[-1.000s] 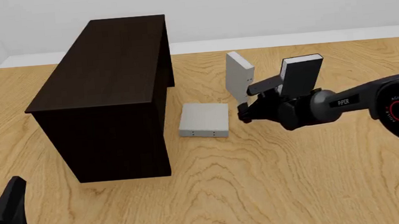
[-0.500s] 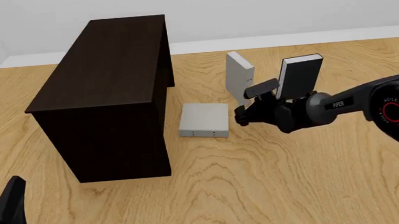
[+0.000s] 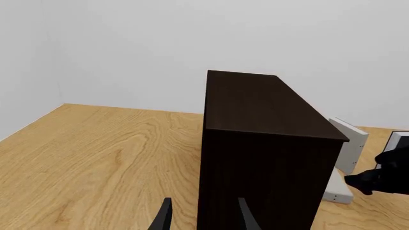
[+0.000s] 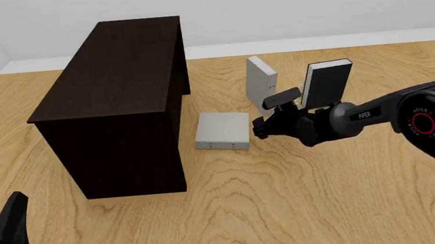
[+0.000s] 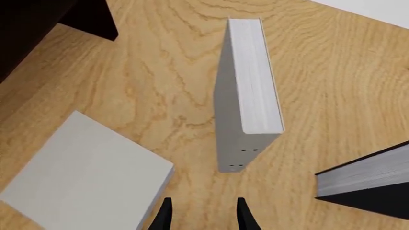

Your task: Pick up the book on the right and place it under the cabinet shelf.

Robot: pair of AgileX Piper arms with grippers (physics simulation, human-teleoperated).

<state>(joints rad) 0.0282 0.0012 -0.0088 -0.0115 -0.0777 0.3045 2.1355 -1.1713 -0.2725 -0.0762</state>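
Observation:
The grey book (image 4: 261,82) stands upright on the table, right of the cabinet shelf (image 4: 113,78). In the right wrist view this book (image 5: 250,81) shows tiny dark dots on its near narrow edge. My right gripper (image 4: 265,117) is open and empty, just in front of the book's lower edge; its fingertips (image 5: 164,216) show straddling bare table short of the book. My left gripper (image 4: 5,235) is open and empty near the table's front left. Its fingers (image 3: 246,218) point at the cabinet shelf (image 3: 255,110).
A look-alike grey book (image 4: 222,130) lies flat between the cabinet and my right gripper; it also shows in the right wrist view (image 5: 83,177). A black-covered book (image 4: 325,82) with white pages stands upright behind my right arm. The table (image 4: 287,210) is light wood.
My right gripper has crept left and slightly toward the table's front, closer to the foot of the upright grey book and the flat one. The left arm and the books have not moved.

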